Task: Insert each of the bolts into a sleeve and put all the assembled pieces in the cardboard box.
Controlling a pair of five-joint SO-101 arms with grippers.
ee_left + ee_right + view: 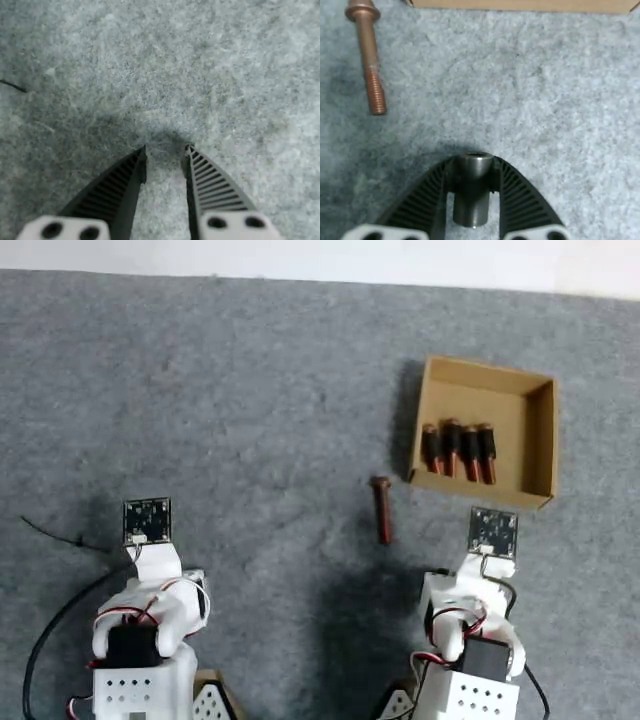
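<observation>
Right wrist view puts the dark metal sleeve [472, 192] squarely between the jaws of my right gripper [473, 162], which are closed on its sides; its open bore faces forward past my fingertips. Ahead of these jaws, off toward my left arm's side, a copper-coloured bolt [367, 55] lies flat on the grey felt [545, 100], threaded end nearer to me and head farther away. Beyond it runs the near wall of the cardboard box [520, 4], seen as a strip.

From the high view the box [418, 430] opens up: four bolts with dark sleeves on them [459, 451] lie side by side inside, toward the wall nearest my right jaws. The loose bolt [383, 510] rests just outside that box, apart from it.

Left wrist view has my left gripper [165, 149] with jaws narrowly parted, felt [200, 75] showing between them, well apart from the bolt and the box.
</observation>
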